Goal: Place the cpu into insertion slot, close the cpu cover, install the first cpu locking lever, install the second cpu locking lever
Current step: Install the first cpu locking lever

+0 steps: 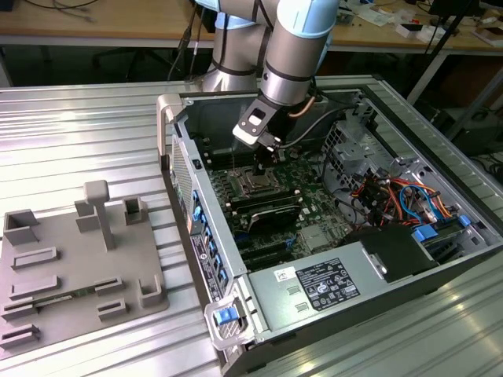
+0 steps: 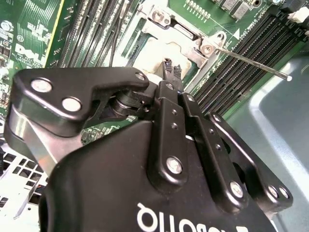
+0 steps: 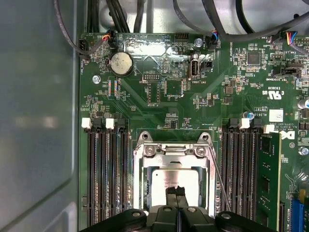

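In the first wrist view my hand covers one edge of the cpu, and the picture's edge cuts off the hand's body and part of the cpu cover. In the second wrist view the hand's black body hides only the near part of the socket. From the exterior view I can't tell how the cover lies; it is too small.

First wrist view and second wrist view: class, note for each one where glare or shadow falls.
In the first wrist view, glare whitens the motherboard beside the coin cell battery and the cpu top shines pale; in the second wrist view, the gripper is dark with bright spots on its screws, the cpu behind it washed pale.
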`<state>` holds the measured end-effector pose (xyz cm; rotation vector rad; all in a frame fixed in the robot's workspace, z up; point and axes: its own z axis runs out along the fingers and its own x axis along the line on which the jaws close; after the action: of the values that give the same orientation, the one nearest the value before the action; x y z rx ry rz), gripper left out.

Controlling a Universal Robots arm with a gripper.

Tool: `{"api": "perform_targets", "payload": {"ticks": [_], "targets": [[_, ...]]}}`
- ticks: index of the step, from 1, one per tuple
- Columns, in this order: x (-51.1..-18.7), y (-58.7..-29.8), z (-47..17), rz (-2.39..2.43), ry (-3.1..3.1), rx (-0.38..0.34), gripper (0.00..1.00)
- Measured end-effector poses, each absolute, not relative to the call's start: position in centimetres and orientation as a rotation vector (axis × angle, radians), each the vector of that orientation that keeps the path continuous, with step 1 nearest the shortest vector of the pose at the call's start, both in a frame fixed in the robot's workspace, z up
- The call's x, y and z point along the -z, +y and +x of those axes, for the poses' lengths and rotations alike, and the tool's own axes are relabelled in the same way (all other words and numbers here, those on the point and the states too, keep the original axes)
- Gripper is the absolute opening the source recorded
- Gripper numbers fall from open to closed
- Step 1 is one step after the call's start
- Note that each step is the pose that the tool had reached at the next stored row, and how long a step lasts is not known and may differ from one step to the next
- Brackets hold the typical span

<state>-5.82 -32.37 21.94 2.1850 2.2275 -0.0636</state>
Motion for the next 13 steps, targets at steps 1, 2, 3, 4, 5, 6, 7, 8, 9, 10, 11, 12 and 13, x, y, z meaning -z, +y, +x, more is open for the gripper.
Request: {"api": "perform_targets", "payload": {"ticks": [1, 2, 3, 4, 5, 6, 7, 8, 9, 10, 11, 12, 13], "targets": [[-21.94, -32.36, -5.81, 2.185, 2.228, 0.064, 0.11], [-21.94, -32.36, -5.80, 2.185, 2.228, 0.064, 0.11], [-21.94, -32.37, -5.80, 2.185, 2.228, 0.064, 0.11], [-21.94, -32.36, -5.79, 2.185, 2.228, 0.064, 0.11], [-21.94, -32.36, -5.79, 2.185, 2.228, 0.064, 0.11], [-21.94, -32.36, -5.78, 2.185, 2.228, 0.064, 0.11], [-21.94, -32.37, -5.78, 2.185, 2.228, 0.064, 0.11], [-21.94, -32.36, -5.78, 2.185, 2.228, 0.064, 0.11], [-21.94, -32.36, -5.77, 2.185, 2.228, 0.064, 0.11], [-21.94, -32.37, -5.77, 2.185, 2.227, 0.064, 0.11], [-21.94, -32.36, -5.76, 2.185, 2.228, 0.064, 0.11], [-22.02, -32.36, -5.76, 2.185, 2.228, 0.064, 0.11], [-22.16, -32.36, -5.76, 2.185, 2.227, 0.064, 0.11]]}}
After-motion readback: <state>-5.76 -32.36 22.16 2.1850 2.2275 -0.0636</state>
